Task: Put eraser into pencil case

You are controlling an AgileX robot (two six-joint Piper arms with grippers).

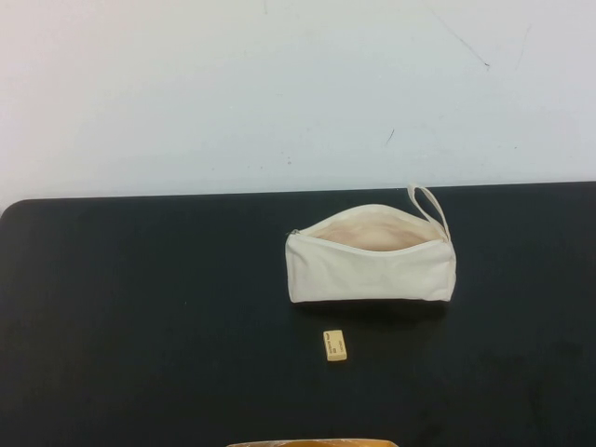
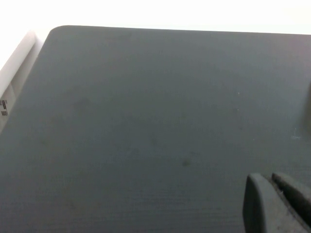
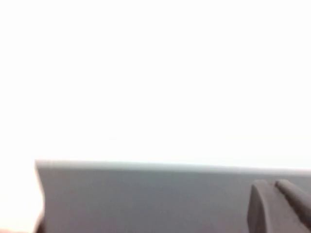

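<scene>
The cream-white pencil case [image 1: 371, 264] lies on the black table [image 1: 140, 307], right of centre, its zip open and the peach lining showing, with its loop strap [image 1: 430, 207] at the far right end. The small pale yellow eraser [image 1: 335, 345] lies on the table just in front of the case, apart from it. Neither arm shows in the high view. My left gripper [image 2: 272, 180] is shut and empty over bare table. My right gripper [image 3: 272, 185] is shut and empty above the table near its edge. Neither wrist view shows the eraser or the case.
A white wall [image 1: 279, 93] rises behind the table's far edge. A tan object [image 1: 312, 443] shows at the near edge of the high view. A white ledge [image 2: 14, 73] borders the table in the left wrist view.
</scene>
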